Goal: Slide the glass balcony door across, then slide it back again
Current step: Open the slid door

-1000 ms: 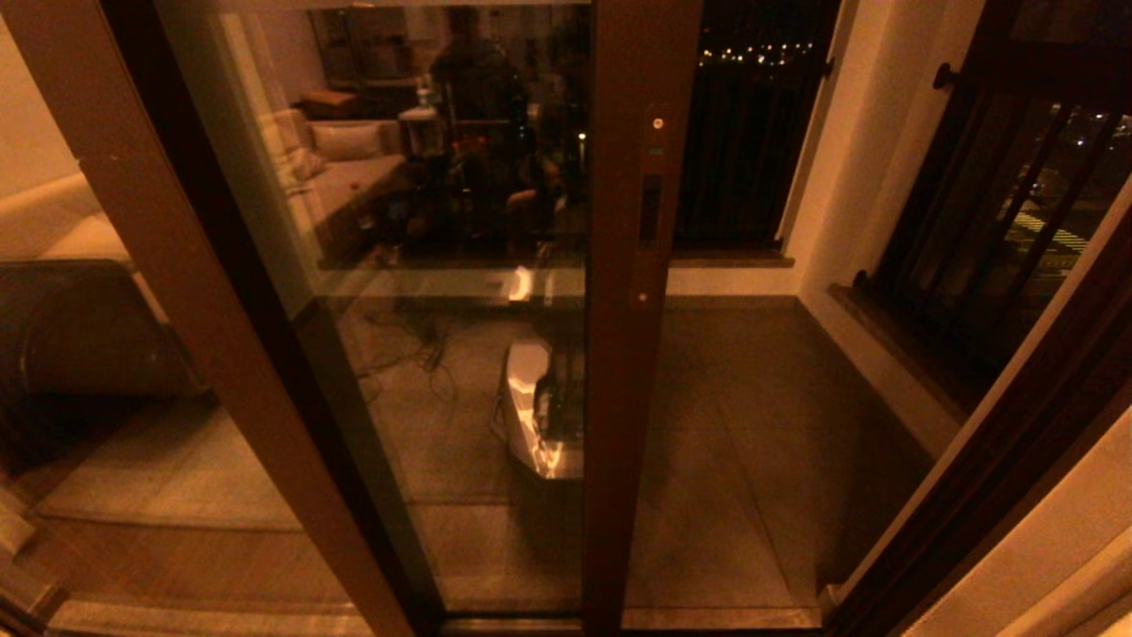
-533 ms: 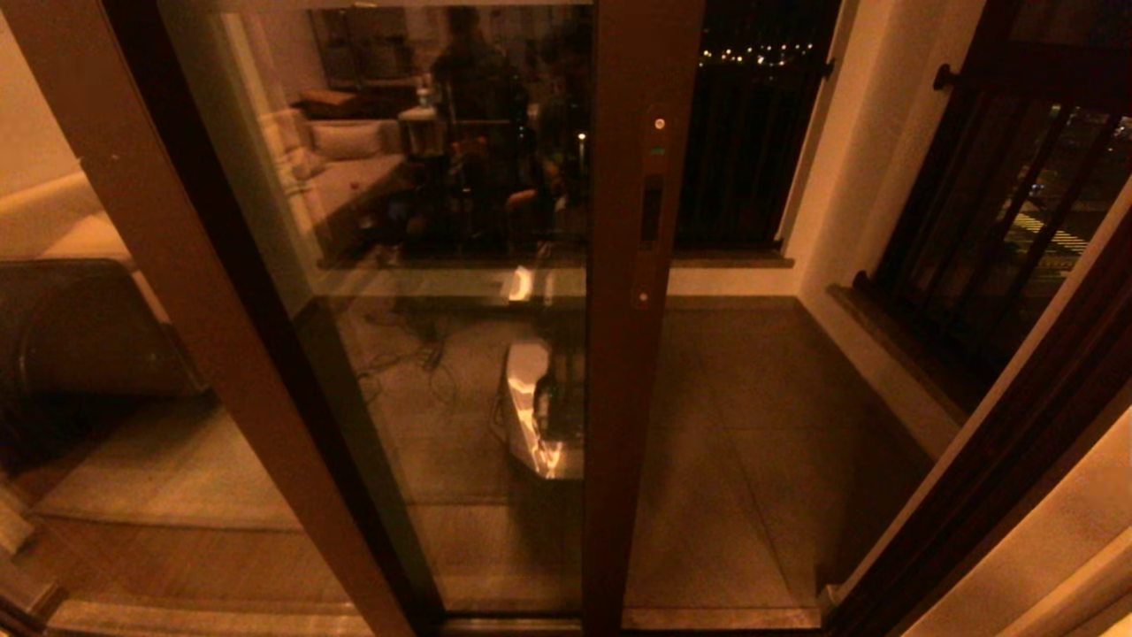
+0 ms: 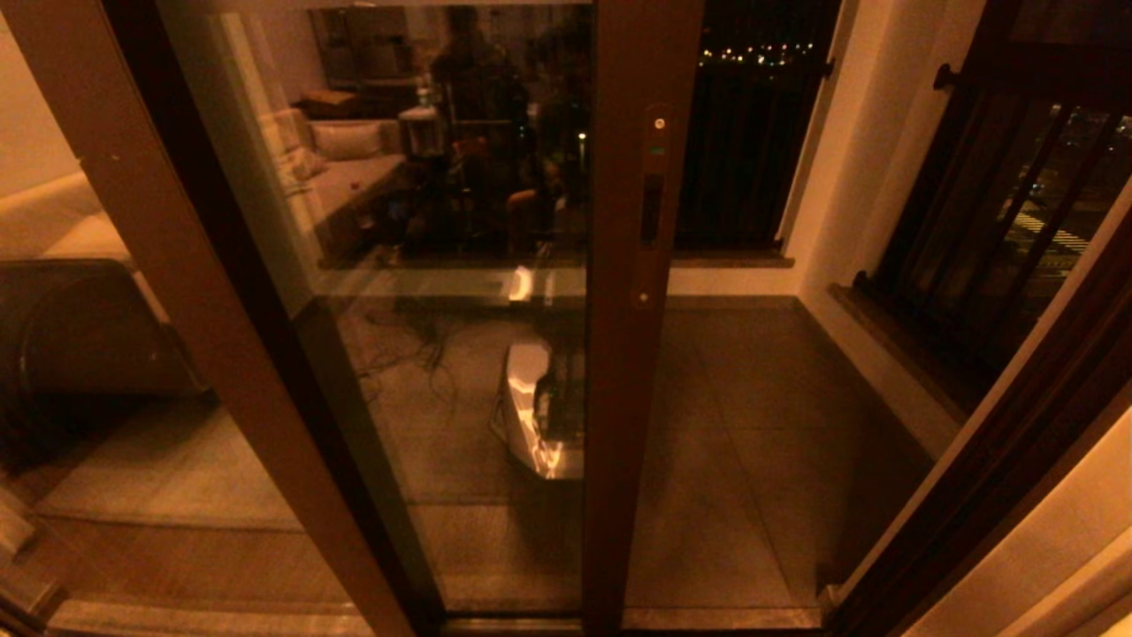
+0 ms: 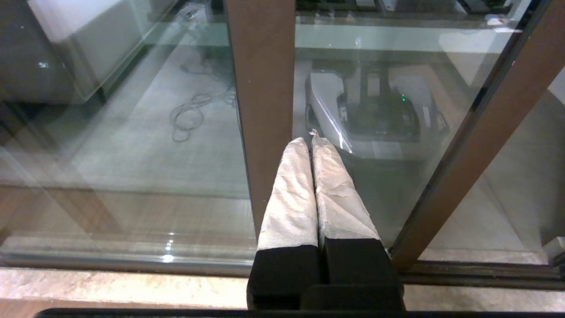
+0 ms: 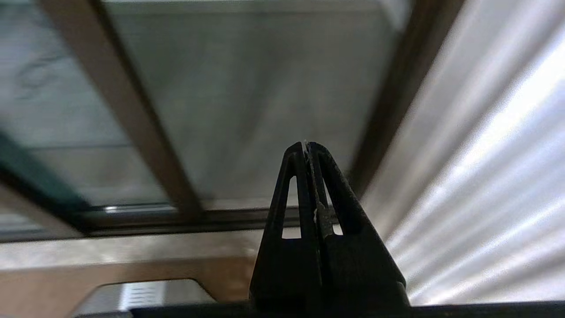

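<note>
tiled balcony floor (image 3: pixel 752 416) (window railing (image 3: pixel 999 230))

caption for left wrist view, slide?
Left gripper shut and empty, low before the glass door.

Hardly anything differs. The glass balcony door (image 3: pixel 619 398) has stayed put: its small lock (image 3: pixel 657 124) is still where it was. Reflections in the pane stay put with it, and the pale jar-like shape (image 3: pixel 420 128) sits at the same height as a second ago. In the lower left corner of my head view, a pale grey edge (image 3: pixel 11 531) has slipped further down; I can't tell what it is.
</note>
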Tool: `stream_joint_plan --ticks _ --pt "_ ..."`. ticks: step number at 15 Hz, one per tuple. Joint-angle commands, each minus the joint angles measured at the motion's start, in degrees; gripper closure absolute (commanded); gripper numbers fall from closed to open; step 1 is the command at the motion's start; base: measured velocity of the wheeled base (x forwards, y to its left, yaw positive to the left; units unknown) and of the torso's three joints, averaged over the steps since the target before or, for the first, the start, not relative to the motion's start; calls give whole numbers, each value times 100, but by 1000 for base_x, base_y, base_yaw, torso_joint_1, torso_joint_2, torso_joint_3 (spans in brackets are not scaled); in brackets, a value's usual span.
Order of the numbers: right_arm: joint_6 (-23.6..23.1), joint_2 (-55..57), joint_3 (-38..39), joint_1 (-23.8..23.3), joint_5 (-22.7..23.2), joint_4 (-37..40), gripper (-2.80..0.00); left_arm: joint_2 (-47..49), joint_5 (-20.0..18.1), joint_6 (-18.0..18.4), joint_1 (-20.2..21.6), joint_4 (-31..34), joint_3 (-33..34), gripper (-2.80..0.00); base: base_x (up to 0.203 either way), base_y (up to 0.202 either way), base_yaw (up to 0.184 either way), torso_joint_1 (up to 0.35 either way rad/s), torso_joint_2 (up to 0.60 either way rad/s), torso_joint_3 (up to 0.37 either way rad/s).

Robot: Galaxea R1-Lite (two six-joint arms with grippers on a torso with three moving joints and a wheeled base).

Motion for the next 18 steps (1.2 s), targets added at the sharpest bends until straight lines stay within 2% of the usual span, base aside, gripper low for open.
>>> stream_joint_plan --ticks 1,5,6,8,14,15,16,18 --pt "-37 -21 844 -1 161 -845 0 -10 -1 1 1 0 1 0 0 0 0 0 0 0" --pt "-47 -27 2044 4 354 -2964 0 -10 -1 1 1 0 1 0 0 0 0 0 0 0" --pt "-66 -29 2131 0 461 -3167 0 -9 -1 1 1 0 1 0 0 0 0 0 0 0" --pt "-224 -26 2192 4 332 -3266 0 -6 -1 1 1 0 1 0 0 0 0 0 0 0" --pt "-129 -29 2257 8 241 -3393 0 -10 -1 1 1 0 1 0 0 0 0 0 0 0" --pt "-8 -20 2245 8 208 -3331 0 -2 -1 1 1 0 1 0 0 0 0 0 0 0" --pt "406 -22 2243 8 179 -3283 0 -3 -1 1 1 0 1 0 0 0 0 0 0 0" --pt "1598 -27 2272 8 178 -3276 0 -10 -1 1 1 0 1 0 0 0 0 0 0 0"
